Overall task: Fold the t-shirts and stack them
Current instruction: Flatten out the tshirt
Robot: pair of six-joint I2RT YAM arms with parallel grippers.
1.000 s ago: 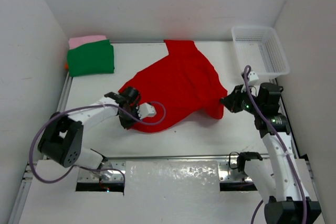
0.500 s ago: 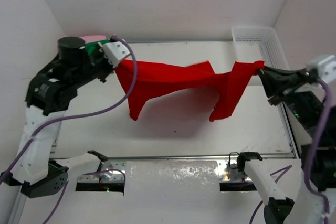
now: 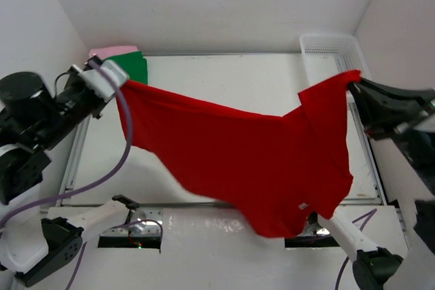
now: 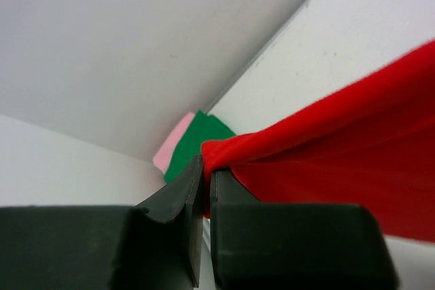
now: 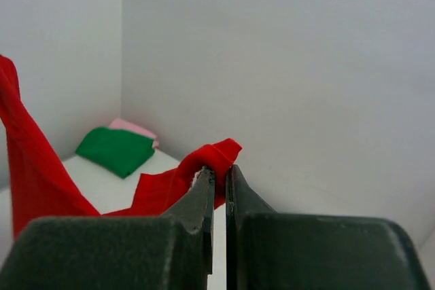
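I am looking into a white booth. The walls (image 3: pixel 204 5) close it in on the left, far and right sides. The table (image 3: pixel 224 79) is white as well, with metal rails (image 3: pixel 73 154) along its left and near edges.

The red shirt (image 3: pixel 251 161) is up off the table, strung in the air from left to right across nearly the whole width. Its top edge sags from the left pinch towards the middle and climbs again to the right pinch. Below that, the body hangs as one broad sheet with soft folds. It is lowest at the near right, where it covers part of the near rail. A small pale tag (image 3: pixel 302 206) shows close to that low hem.

The basket (image 3: pixel 326 45), white mesh, sits in the far right corner, with the shirt's raised right corner overlapping it in my top view. The green shirt (image 3: pixel 134 67) lies folded in the far left corner, and the pink shirt (image 3: pixel 112 51) shows just behind it, touching.

The left gripper (image 3: pixel 117 83) is high at the far left, its jaws clamped tight on a bunched corner of red cloth. The right gripper (image 3: pixel 355 85) is high at the right, likewise pinched closed on the opposite corner.
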